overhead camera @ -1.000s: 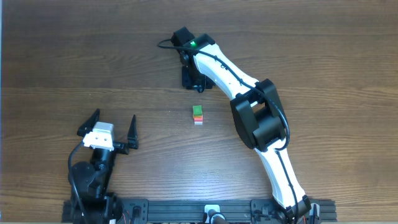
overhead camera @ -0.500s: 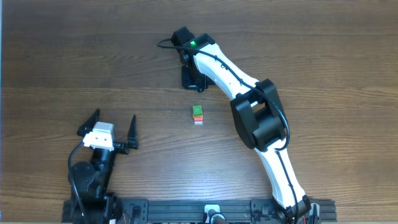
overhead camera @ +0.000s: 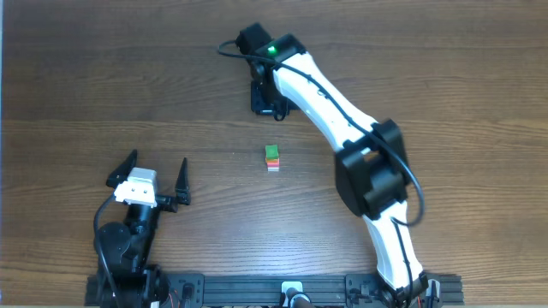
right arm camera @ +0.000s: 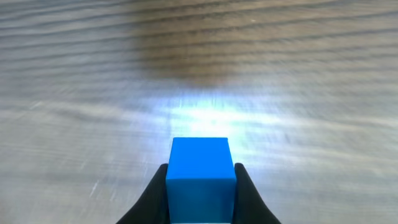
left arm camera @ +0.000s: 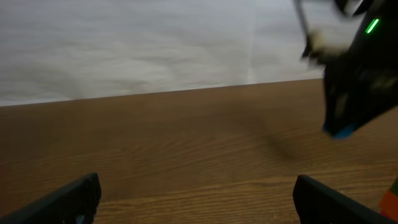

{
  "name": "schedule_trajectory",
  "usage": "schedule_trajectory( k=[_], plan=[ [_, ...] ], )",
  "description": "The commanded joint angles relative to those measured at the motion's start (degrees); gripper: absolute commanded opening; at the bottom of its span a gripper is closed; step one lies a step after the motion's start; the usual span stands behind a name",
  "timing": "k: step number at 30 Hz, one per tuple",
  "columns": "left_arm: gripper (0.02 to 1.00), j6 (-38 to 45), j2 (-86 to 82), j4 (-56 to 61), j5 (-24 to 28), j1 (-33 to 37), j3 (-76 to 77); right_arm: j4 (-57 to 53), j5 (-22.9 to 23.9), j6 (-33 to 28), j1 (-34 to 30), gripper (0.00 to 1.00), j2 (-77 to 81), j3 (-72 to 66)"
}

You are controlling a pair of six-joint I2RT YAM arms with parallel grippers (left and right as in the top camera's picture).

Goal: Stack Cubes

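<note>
A small stack of cubes [overhead camera: 272,156], green on top with red and white beneath, stands on the wooden table [overhead camera: 445,103] near the middle. Its red and green edge [left arm camera: 392,198] shows in the left wrist view. My right gripper [overhead camera: 267,99] hangs beyond the stack, toward the far side. In its wrist view the right gripper [right arm camera: 200,173] is shut on a blue cube [right arm camera: 200,177] held above the table. The blue cube [left arm camera: 341,130] shows under that gripper from the left wrist. My left gripper [overhead camera: 158,161] rests open and holds nothing at the near left, well away from the stack.
Bare wood [overhead camera: 77,77] surrounds the stack on every side. A pale wall [left arm camera: 124,43] rises behind the table's far edge.
The right arm has risen and swung its elbow to the right, carrying the blue cube slightly farther up the top view. The left arm and the stack have not moved.
</note>
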Motion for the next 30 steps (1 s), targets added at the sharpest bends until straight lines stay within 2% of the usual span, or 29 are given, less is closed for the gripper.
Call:
schedule_trajectory(
  k=[1,6,14,22,30],
  plan=[
    [1.0,0.8,-0.2,-0.2,0.6,0.3,-0.2,-3.7,1.6,-0.2,1.6,0.009,-8.4,1.6],
    [0.996,0.8,-0.2,-0.2,0.6,0.3,-0.2,-9.9,3.1,2.3,4.4,0.012,-10.8,1.6],
    [1.0,0.8,-0.2,-0.2,0.6,0.3,-0.2,-17.0,2.3,6.2,8.6,0.009,-11.3,0.5],
    [1.0,0.8,-0.2,-0.2,0.6,0.3,-0.2,-13.7,-1.8,7.1,9.5,0.012,-11.3,-5.4],
    [1.0,0.8,-0.2,-0.2,0.6,0.3,-0.2,-9.6,-2.8,7.1,9.4,0.012,-11.8,-9.7]
  ],
)
